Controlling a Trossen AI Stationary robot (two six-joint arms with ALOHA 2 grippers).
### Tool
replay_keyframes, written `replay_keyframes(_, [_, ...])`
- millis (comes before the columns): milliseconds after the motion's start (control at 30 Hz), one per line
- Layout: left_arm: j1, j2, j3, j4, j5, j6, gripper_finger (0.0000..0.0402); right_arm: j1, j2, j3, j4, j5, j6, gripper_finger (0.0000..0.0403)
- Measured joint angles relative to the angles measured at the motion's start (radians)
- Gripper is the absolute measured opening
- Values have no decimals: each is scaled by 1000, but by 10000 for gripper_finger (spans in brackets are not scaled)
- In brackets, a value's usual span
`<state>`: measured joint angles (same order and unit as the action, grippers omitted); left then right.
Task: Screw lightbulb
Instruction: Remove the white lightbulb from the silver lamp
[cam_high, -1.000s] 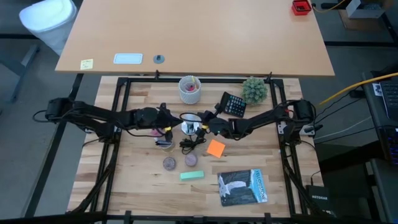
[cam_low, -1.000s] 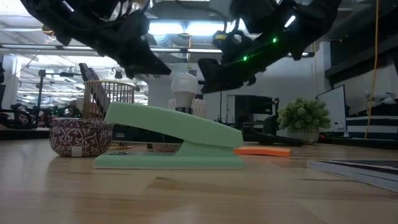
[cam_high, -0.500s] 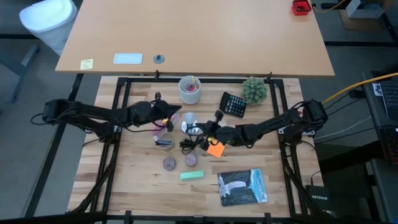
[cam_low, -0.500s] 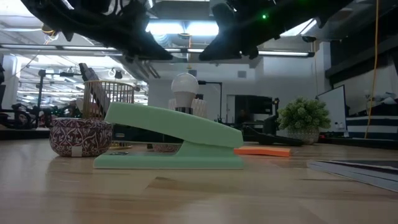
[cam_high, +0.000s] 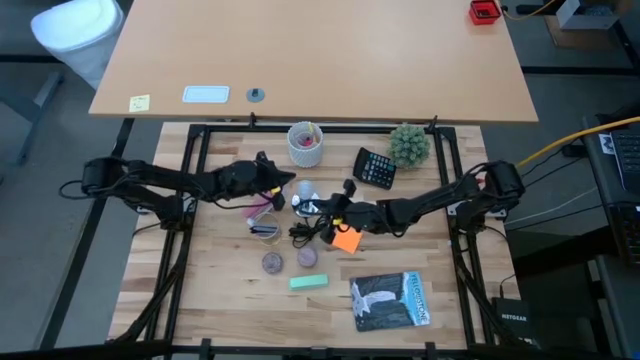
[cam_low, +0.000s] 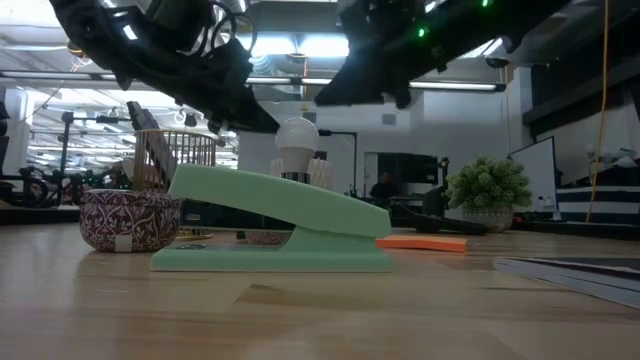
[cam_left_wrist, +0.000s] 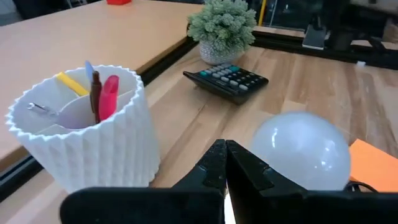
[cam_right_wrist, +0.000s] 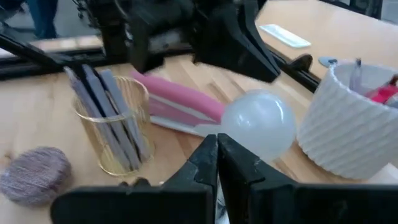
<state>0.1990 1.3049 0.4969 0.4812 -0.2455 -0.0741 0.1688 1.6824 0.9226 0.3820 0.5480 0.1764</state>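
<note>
a: item one, the bulb (cam_high: 303, 199)?
b: white, round, standing upright near the table's (cam_high: 440, 280) centre, at six o'clock from the cup (cam_high: 306, 143) and well apart from it. in the low view the bulb (cam_low: 297, 135) rises behind the green stapler (cam_low: 275, 235); its base is hidden there.

a: left gripper (cam_high: 285, 181)?
b: at ten o'clock from the bulb, just beside it. the left wrist view shows its fingers (cam_left_wrist: 214, 163) pressed together, nothing between them, with the bulb (cam_left_wrist: 303, 151) close ahead. whether they touch it, cannot tell.

a: right gripper (cam_high: 322, 206)?
b: at four o'clock from the bulb, just beside it. the right wrist view shows its fingers (cam_right_wrist: 214, 155) together too, gripping nothing, with the bulb (cam_right_wrist: 259, 124) right ahead. contact cannot be told.

a: around the bulb?
b: a black cord (cam_high: 308, 233) coiled at six o'clock from it; a gold wire holder (cam_right_wrist: 112, 127) with grey sticks at eight o'clock; a pink item (cam_right_wrist: 177, 102) lying flat beside that holder.

a: remaining stock?
b: orange pad (cam_high: 347, 239) at four o'clock from the bulb, partly under the right arm. calculator (cam_high: 376, 167) at two o'clock, plant (cam_high: 409, 144) beyond it. the cup (cam_left_wrist: 81, 127) holds pens. two round purple-grey items (cam_high: 308, 257) at six and four o'clock from the holder, the stapler (cam_high: 309, 282) past those, a book (cam_high: 390, 301) at five o'clock near the table's edge.
</note>
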Motion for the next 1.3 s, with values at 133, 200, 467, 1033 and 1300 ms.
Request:
replay_keyframes(133, [-5,1,0,2,1,0,1,-14,55,0,41,-2,1,16])
replay_keyframes(200, [-5,1,0,2,1,0,1,-24,85,0,64,-10,1,16])
replay_keyframes(467, [-5,1,0,1,51,0,1,-41,103,0,70,7,-6,6])
replay_keyframes(1033, [-74,-3,1,-37,55,-26,1,-113,102,0,27,29,2,10])
replay_keyframes(1300, [-122,3,-1,-69,81,-31,1,-140,102,0,22,34,2,13])
